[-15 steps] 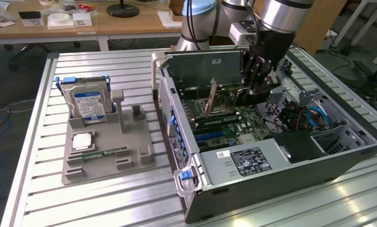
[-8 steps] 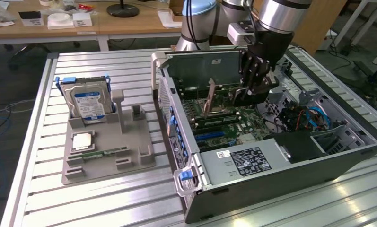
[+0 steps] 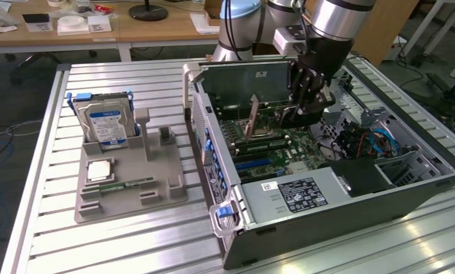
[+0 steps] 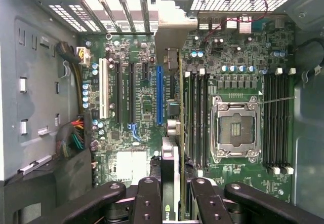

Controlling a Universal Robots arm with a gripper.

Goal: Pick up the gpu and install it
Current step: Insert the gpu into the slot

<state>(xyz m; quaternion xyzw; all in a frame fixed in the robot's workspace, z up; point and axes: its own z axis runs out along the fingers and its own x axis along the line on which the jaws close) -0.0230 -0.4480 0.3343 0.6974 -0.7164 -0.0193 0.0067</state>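
The gpu (image 3: 242, 83) hangs upright on its long edge over the open computer case (image 3: 410, 188), showing a greenish board face in the exterior view. My gripper (image 3: 307, 108) is shut on the end of the card away from the case's slotted rear wall. In the wrist view the gpu (image 4: 180, 107) is edge-on, a thin line running from my gripper (image 4: 174, 196) to its silvery bracket (image 4: 172, 26) near the rear slots. The card is held well above the motherboard (image 4: 142, 107), between the blue slot (image 4: 159, 95) and the memory slots. It touches no slot.
A grey tray (image 3: 166, 191) on the exterior view's left holds a silver hard drive with blue label (image 3: 105, 123), a processor chip (image 3: 97, 170) and a green memory stick (image 3: 124, 184). An open processor socket (image 4: 235, 127) and cable bundles (image 4: 76, 138) flank the card.
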